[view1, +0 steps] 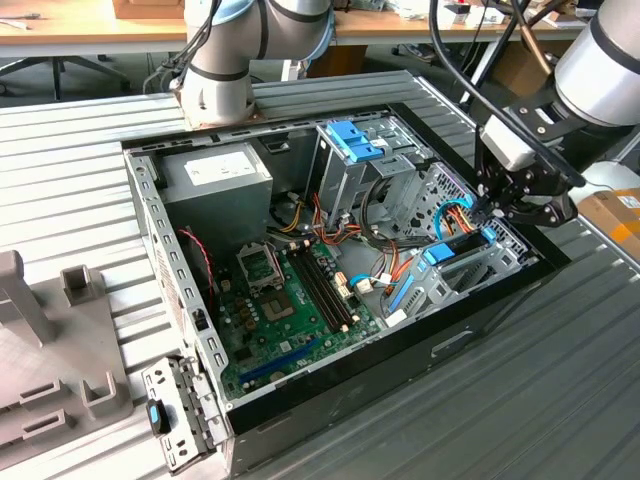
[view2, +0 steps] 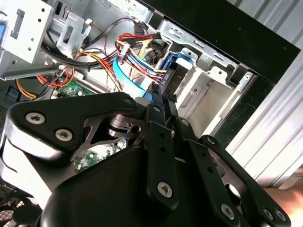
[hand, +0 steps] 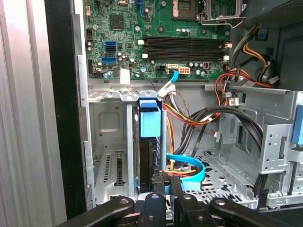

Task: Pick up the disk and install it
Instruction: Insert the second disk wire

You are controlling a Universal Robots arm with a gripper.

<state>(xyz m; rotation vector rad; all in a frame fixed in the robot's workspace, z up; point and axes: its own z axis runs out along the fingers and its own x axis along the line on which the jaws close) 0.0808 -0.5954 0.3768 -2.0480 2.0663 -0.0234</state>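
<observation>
The disk (view1: 462, 247), black with blue rails, stands on edge in the metal drive bay (view1: 455, 285) at the exterior view's right side of the open computer case (view1: 330, 250). In the first wrist view the disk (hand: 150, 142) sits in a bay slot with its blue tab toward the motherboard. My gripper (view1: 492, 212) reaches down over the case's right rim. In both wrist views the gripper (hand: 164, 183) (view2: 161, 97) has its black fingers drawn together on the near end of the disk (view2: 176, 66).
Coloured cable bundles (hand: 199, 118) and a blue ribbon cable (hand: 189, 170) lie right beside the bay. A tall metal cage with a blue clip (view1: 352, 140) and a grey power supply (view1: 215, 180) stand at the back, above the motherboard (view1: 290, 300). Grey fixtures (view1: 50, 340) sit on the left.
</observation>
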